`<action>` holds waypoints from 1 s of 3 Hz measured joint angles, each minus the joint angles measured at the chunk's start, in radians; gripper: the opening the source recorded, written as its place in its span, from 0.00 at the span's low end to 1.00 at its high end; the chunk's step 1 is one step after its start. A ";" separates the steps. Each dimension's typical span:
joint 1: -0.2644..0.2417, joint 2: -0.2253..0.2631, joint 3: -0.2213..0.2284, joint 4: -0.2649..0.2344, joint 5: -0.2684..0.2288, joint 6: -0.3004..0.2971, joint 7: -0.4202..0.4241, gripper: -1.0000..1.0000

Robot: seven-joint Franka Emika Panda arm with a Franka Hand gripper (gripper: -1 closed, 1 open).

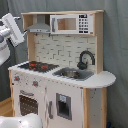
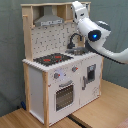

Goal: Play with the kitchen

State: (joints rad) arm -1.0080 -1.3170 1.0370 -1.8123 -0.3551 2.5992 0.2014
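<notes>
Kitchen (image 1: 62, 70) fills the middle of both exterior views, a tall white and pale-wood toy unit standing upright on a wooden floor (image 2: 100, 112) before a grey curtain (image 1: 115, 45). We see its parts plainly in the first exterior view: a grey hood (image 1: 39, 26) at the upper left, a small microwave (image 1: 71, 23) to the hood's right under the top shelf, and a tiled back panel (image 1: 62, 49) below them. On the counter the black-and-red hob (image 1: 37, 65) sits at the first exterior view's left, the sink (image 1: 72, 73) just to its right, and the black faucet (image 1: 85, 59) curves up behind the sink. The oven door (image 1: 28, 104) is in the lower front under the hob, shut.

We find the arm (image 2: 102, 42) coming in from the second exterior view's right, a white limb with a glowing blue ring, reaching up toward the top of the unit on the microwave side. Its gripper (image 2: 77, 7) is near the top edge of the kitchen in the second exterior view. In the first exterior view the white limb shows at the far left edge, beside the hood, and in the lower left corner. The jaws stand open and hold nothing.
</notes>
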 joint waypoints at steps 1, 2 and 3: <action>0.000 0.000 0.008 0.002 0.000 -0.087 0.075 1.00; 0.000 0.000 0.010 0.023 0.000 -0.181 0.126 1.00; 0.000 0.000 0.000 0.056 0.000 -0.275 0.149 1.00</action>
State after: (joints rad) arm -1.0083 -1.3170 1.0373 -1.7563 -0.3551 2.3240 0.3505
